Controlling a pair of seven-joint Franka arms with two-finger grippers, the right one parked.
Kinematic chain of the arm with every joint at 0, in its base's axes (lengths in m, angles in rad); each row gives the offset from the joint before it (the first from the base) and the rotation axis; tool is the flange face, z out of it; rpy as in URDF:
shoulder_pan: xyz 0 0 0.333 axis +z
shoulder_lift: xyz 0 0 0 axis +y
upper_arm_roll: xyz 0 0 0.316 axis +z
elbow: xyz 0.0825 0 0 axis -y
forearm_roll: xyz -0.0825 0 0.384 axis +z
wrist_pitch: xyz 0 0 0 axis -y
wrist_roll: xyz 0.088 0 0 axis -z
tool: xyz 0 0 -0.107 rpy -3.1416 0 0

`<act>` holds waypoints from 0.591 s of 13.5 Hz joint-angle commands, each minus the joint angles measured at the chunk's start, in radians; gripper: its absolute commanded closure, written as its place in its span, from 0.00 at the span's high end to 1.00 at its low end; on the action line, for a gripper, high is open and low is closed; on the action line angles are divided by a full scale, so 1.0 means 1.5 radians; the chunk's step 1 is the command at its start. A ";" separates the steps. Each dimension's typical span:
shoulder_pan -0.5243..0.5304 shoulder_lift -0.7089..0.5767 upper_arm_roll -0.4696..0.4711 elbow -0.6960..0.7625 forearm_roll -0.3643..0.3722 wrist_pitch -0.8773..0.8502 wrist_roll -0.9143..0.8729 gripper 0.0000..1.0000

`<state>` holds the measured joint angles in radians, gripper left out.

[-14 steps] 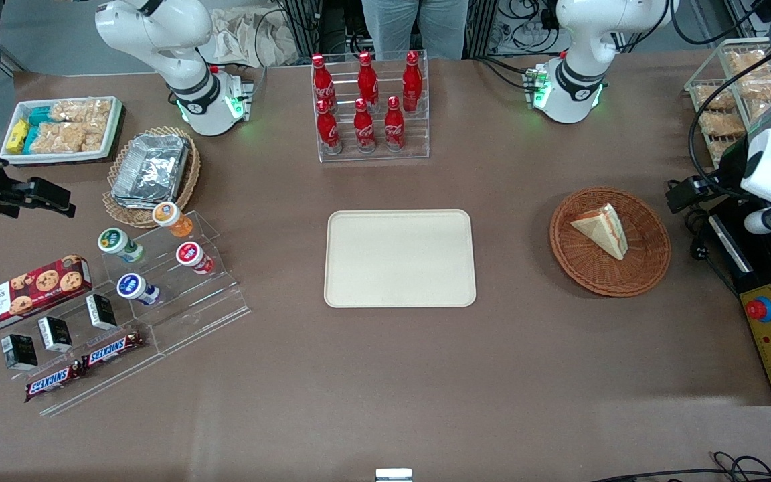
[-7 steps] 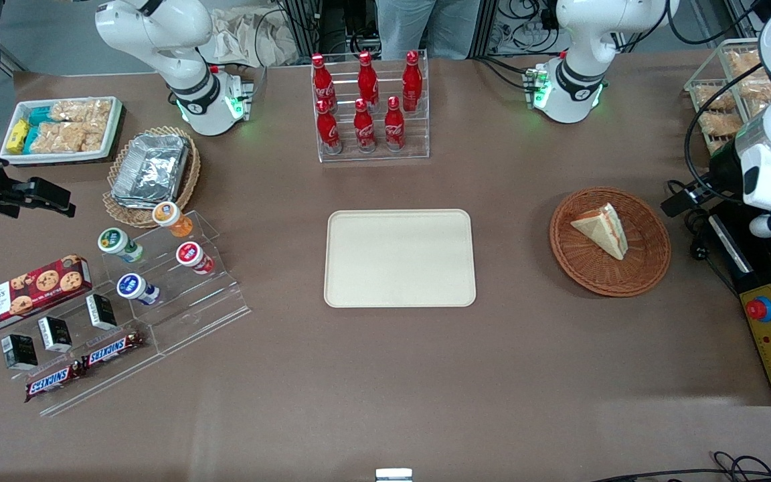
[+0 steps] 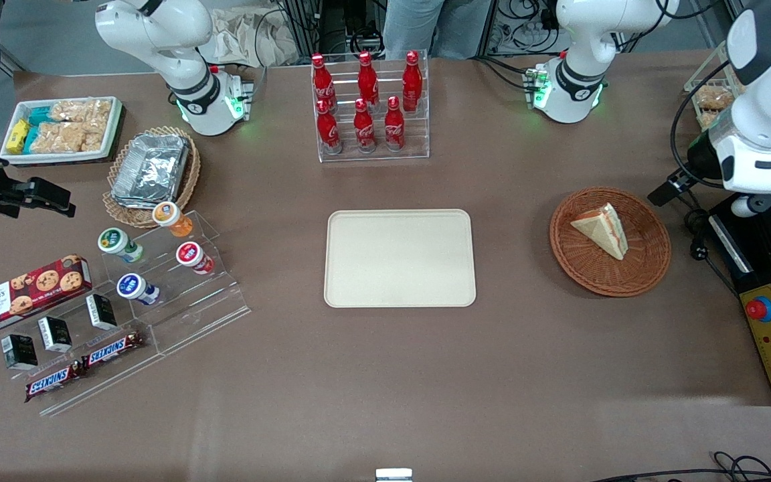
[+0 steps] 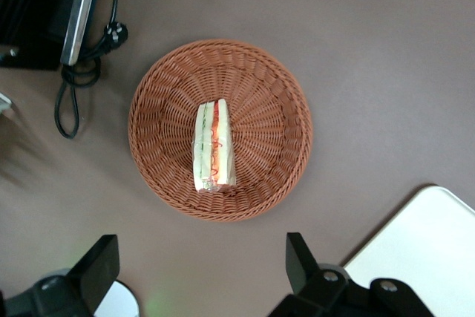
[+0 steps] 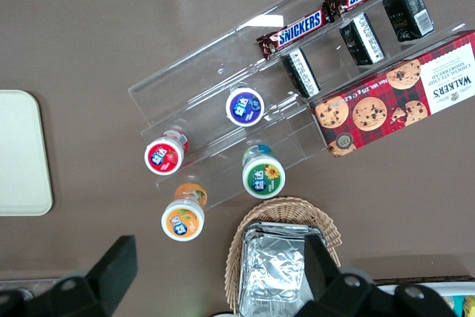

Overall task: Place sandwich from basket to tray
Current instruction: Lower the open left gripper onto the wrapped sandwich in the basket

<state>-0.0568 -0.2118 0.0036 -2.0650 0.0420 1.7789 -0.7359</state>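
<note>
Wicker basket (image 4: 220, 130) cradling the sandwich (image 4: 213, 145), hand (image 4: 200, 272) poised above, fingers (image 4: 300, 261) spread apart, nothing held

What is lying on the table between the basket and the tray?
Nothing: the front view shows bare table between the basket and tray. The gripper hangs open above the basket.

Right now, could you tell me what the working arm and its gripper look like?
The left arm has glossy white rounded shells with dark joint bands, and black cables loop beside it. Its gripper has two black, wedge-shaped fingers.
</note>
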 commanded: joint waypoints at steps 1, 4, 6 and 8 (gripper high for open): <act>0.005 -0.053 -0.002 -0.094 -0.005 0.056 -0.049 0.99; 0.007 -0.048 0.001 -0.109 -0.005 0.063 -0.054 0.99; 0.029 -0.053 0.002 -0.146 -0.005 0.091 -0.063 0.99; 0.030 -0.052 0.002 -0.186 -0.005 0.132 -0.077 0.99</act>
<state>-0.0201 -0.2520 0.0109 -2.2623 0.0417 1.9140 -0.8158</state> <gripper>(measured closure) 0.004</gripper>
